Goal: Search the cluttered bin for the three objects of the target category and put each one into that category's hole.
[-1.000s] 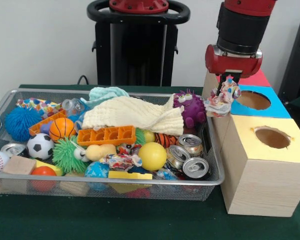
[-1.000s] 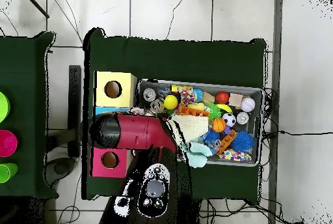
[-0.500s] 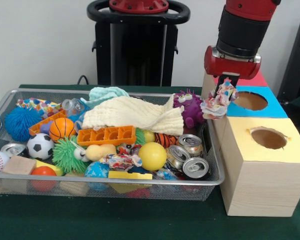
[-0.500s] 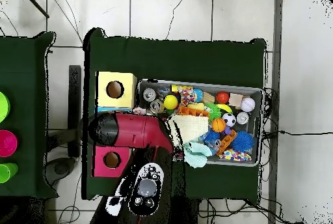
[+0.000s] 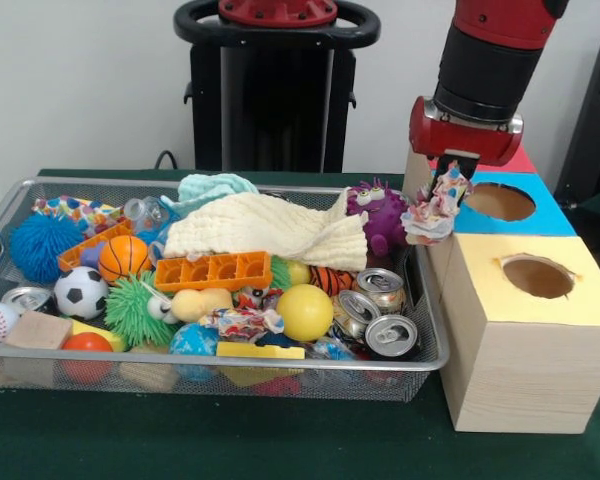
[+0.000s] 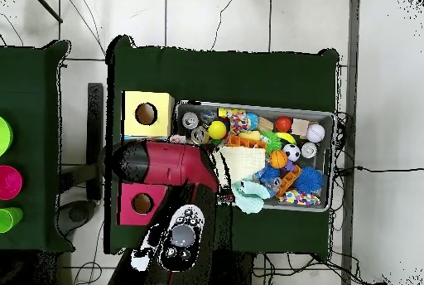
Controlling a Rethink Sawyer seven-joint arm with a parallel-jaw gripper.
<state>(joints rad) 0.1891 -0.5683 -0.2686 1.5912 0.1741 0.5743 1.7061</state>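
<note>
- From my remote seat I see the gripper (image 5: 450,183) clamped on a crumpled colourful wrapper (image 5: 432,212), which dangles in the air below it.
- In the front view the wrapper hangs just beside the blue box (image 5: 507,205), at that box's edge facing the bin, and it isn't over the round hole. It's also right next to the purple spiky monster toy (image 5: 378,215) at the end of the wire bin (image 5: 230,367).
- The yellow box (image 5: 528,330) sits in front of the blue one, and there's a red box (image 6: 139,205) at the other end of the row. Overhead, the arm (image 6: 166,162) covers most of the blue box.
- The bin's a mess: a cream cloth (image 5: 270,228) draped across the middle, an orange tray (image 5: 212,270), a yellow ball (image 5: 304,312), a soccer ball (image 5: 80,292) and a blue spiky ball (image 5: 36,245).
- Three crushed cans (image 5: 378,308) are bunched in the bin corner nearest the yellow box.
- Another patterned wrapper (image 5: 242,323) lies among the toys beside the yellow ball.
</note>
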